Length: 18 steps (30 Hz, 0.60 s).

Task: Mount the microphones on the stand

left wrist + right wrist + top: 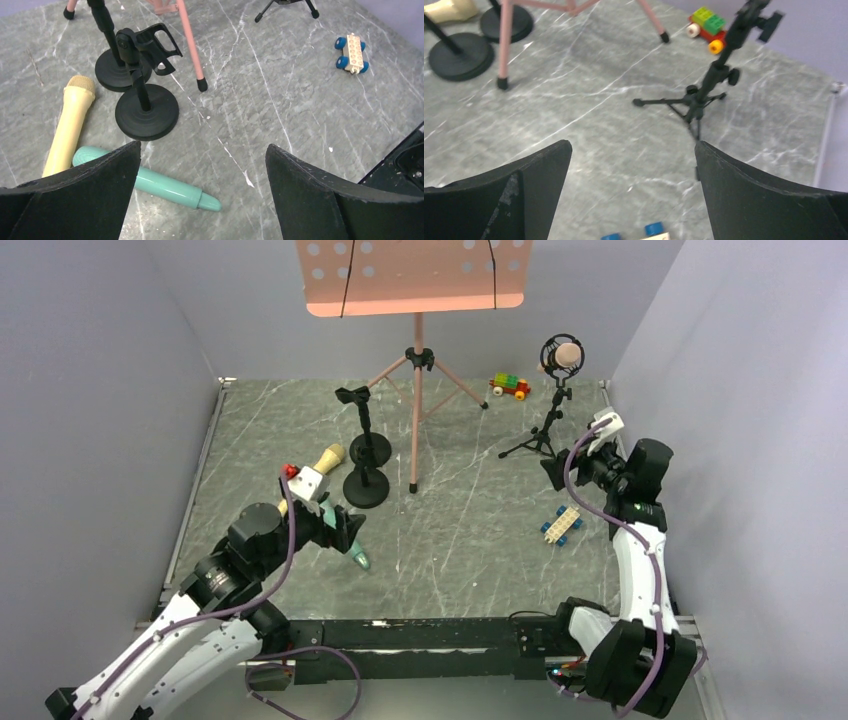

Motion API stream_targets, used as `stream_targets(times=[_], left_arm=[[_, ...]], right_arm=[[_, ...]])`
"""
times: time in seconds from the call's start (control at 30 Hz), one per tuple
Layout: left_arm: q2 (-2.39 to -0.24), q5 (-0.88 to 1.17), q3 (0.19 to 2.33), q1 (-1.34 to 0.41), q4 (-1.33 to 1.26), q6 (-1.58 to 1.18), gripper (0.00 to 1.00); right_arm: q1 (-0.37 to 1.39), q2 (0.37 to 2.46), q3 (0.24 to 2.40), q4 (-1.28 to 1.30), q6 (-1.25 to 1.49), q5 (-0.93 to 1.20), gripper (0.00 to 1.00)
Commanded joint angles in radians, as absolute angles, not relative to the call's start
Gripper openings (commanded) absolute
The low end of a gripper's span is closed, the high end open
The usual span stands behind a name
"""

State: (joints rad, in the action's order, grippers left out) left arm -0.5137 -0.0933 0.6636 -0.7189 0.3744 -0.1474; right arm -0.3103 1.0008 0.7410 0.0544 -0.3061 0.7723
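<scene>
The left gripper (202, 150) is spread wide and empty. It hovers over the teal mic (165, 186), which lies flat on the table (470, 540) toward the left edge. The yellow mic (69, 125) lies just beside its head end, perhaps touching. The pink mic (563, 356) sits in the tripod stand (545, 430) near the far right corner. The right gripper (631, 145) is also spread and empty, near the right edge and facing that tripod. The main risk, as I judge it, is the closeness of the two loose mics: a finger coming down for the teal one could land on the yellow one or shove it aside. The smooth round body could also roll or slip out of a pinch. The near stand (146, 111) is just beyond the mics, so a careless swing or a hard push into its clip (150, 44) could tip it or slide it into the second stand (112, 70) behind. A mic gripped far from its middle may droop and miss the clip. The left wrist view shows most of the teal mic's length and which way the clip opens, and from above the gripper hides much of that mic. Only the top view shows the pink mic seated, because the right wrist view cuts off at the tripod's top.
</scene>
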Motion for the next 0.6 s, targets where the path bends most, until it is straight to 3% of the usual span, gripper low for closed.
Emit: stream_targets(times=[0.0, 0.17, 0.3, 0.57], left_arm=[[-0.543, -0.112, 0.724, -0.677, 0.341, -0.275, 0.99], [-0.643, -0.063, 0.818, -0.585, 0.388, -0.407, 0.99], [-0.77, -0.003, 0.893, -0.513, 0.436, -0.497, 0.99], [-0.865, 0.238, 0.868, -0.348, 0.365, -0.454, 0.99]], right_arm=[[-0.313, 0.95, 0.775, 0.276, -0.366, 0.909, 1.0], [-0.314, 0.911, 0.798, 0.389, -0.395, 1.033, 1.0], [-0.316, 0.84, 0.689, 0.243, -0.273, 1.069, 1.0], [-0.318, 0.816, 0.685, 0.316, -0.337, 1.116, 1.0]])
